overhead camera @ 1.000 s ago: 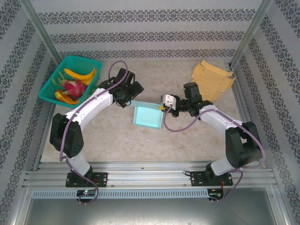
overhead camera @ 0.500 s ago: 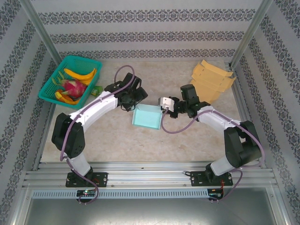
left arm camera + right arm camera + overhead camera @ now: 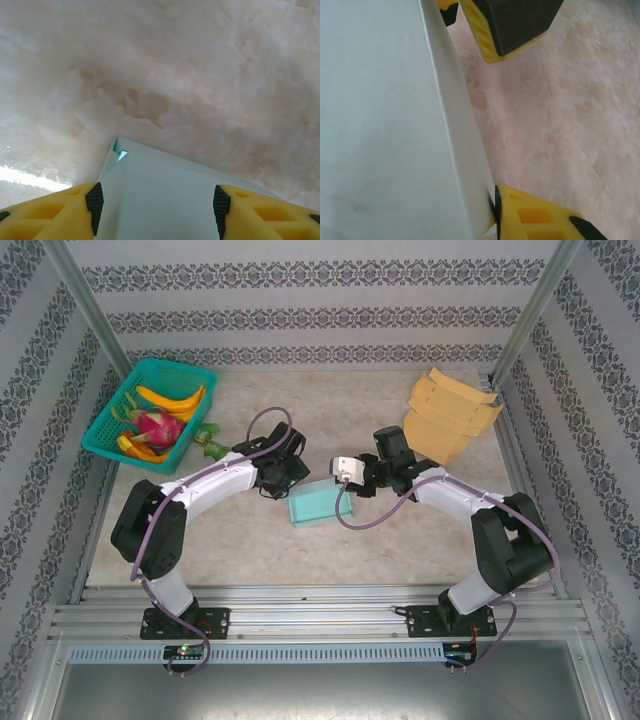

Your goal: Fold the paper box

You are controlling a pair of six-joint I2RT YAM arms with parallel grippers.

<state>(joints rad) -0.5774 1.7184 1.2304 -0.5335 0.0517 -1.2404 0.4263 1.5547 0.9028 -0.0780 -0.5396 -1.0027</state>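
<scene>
Marbled worktop (image 3: 300,565) is carrying the paper box (image 3: 318,508). Left fingers (image 3: 55,210) are straddling it, half spread. Right fingers (image 3: 535,217) are touching its far wall, one hidden, so I cannot tell their grip. Risk: uneven squeezing creasing or skidding the box.

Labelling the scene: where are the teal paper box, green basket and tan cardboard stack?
teal paper box (image 3: 318,508), top view, its upper face
green basket (image 3: 111,400), top view, its left rim
tan cardboard stack (image 3: 450,418), top view, top sheet
</scene>
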